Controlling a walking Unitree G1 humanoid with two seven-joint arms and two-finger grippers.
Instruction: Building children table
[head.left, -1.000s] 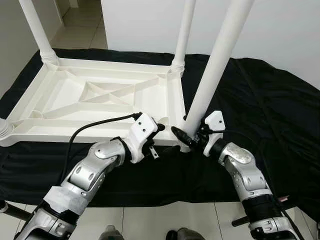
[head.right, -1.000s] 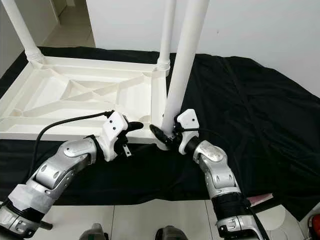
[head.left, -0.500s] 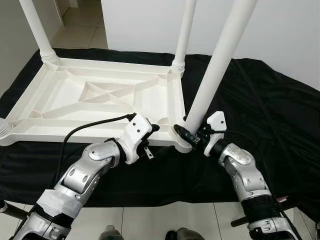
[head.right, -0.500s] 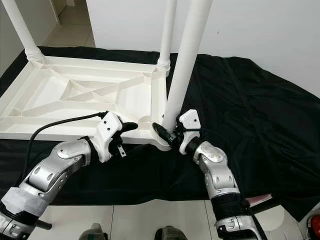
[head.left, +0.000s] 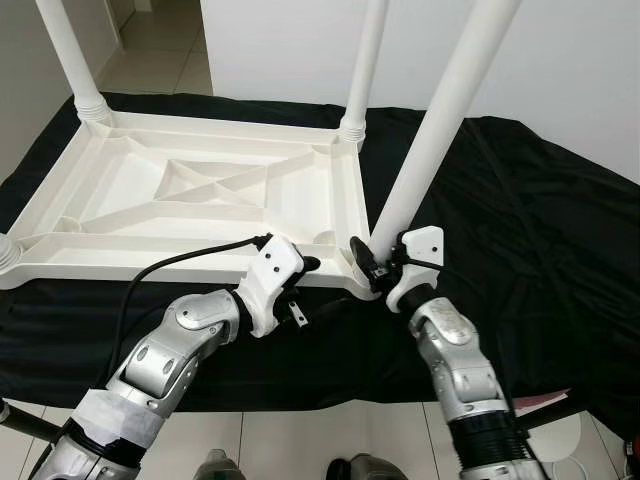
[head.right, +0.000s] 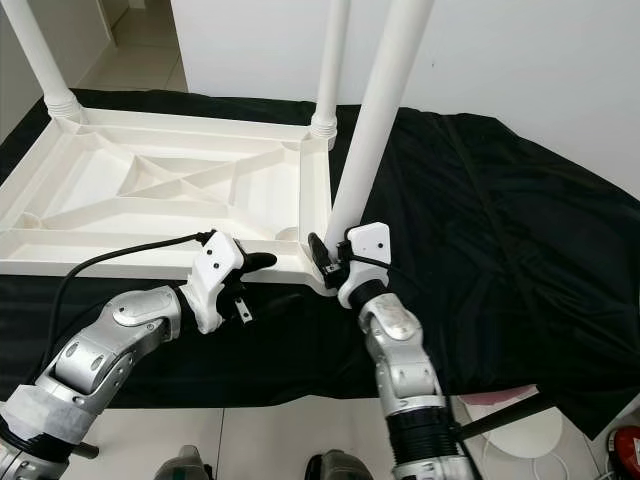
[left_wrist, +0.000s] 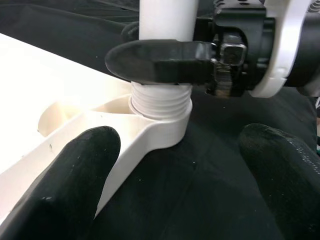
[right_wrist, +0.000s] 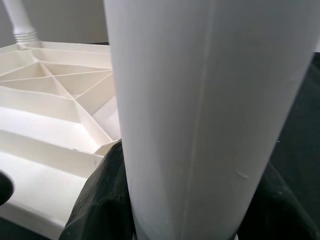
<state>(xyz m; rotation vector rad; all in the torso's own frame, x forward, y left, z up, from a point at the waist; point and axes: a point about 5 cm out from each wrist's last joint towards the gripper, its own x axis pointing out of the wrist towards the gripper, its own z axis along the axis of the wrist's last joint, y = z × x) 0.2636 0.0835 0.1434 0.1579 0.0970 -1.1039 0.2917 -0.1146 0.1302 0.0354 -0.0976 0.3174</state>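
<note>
The white children's table (head.left: 200, 190) lies upside down on a black cloth (head.left: 520, 230). Its near-right leg (head.left: 440, 110) leans up out of the near-right corner socket (left_wrist: 161, 107), where its threaded base sits. My right gripper (head.left: 365, 262) is shut on this leg just above the thread, one black finger (left_wrist: 160, 61) lying across it. The leg (right_wrist: 200, 115) stands very close in the right wrist view. My left gripper (head.left: 310, 285) hangs open beside that corner at the table's front edge, its fingers (left_wrist: 75, 175) wide apart and holding nothing.
Two more legs stand in the far-left (head.left: 70, 55) and far-right (head.left: 362, 60) corners, and a third leg's base (head.left: 8, 255) is at the near left. A white wall rises behind. A white round object (head.left: 560, 440) lies on the tiled floor at the lower right.
My left gripper has drawn back leftward from the corner socket. My right forearm has swung inward to the left while its gripper stays on the leg's base.
</note>
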